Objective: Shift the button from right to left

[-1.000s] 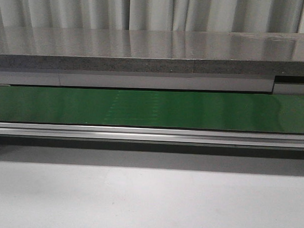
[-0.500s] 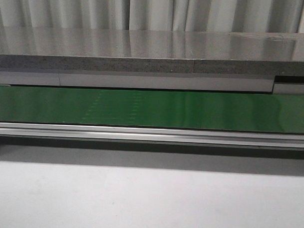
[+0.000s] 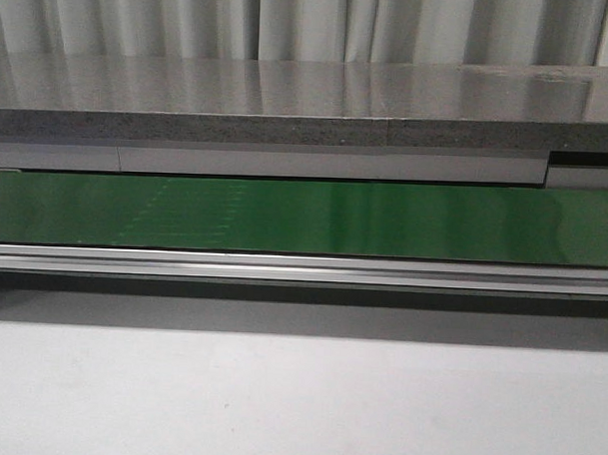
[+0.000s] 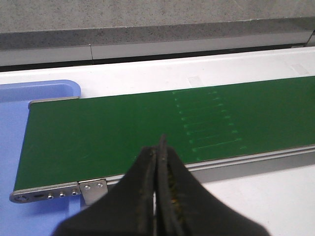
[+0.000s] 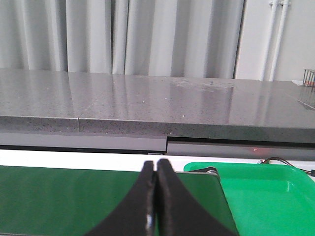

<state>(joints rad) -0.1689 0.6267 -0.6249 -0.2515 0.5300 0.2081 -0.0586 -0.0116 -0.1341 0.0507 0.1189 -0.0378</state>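
A green conveyor belt (image 3: 304,218) ran across the front view between a white table (image 3: 298,397) and a grey stone counter (image 3: 289,87), with pale curtains (image 3: 291,22) behind. No button appeared in any view. The left gripper (image 4: 158,147) hung over the belt's end with its black fingers (image 4: 147,177) pressed together on nothing, a blue tray (image 4: 34,91) lying just beyond that end. The right gripper (image 5: 155,169) likewise had its fingers (image 5: 167,196) closed and empty above the belt's other end, just beside a green tray (image 5: 266,196). Faint pale markings (image 4: 206,123) crossed the belt near the left gripper.
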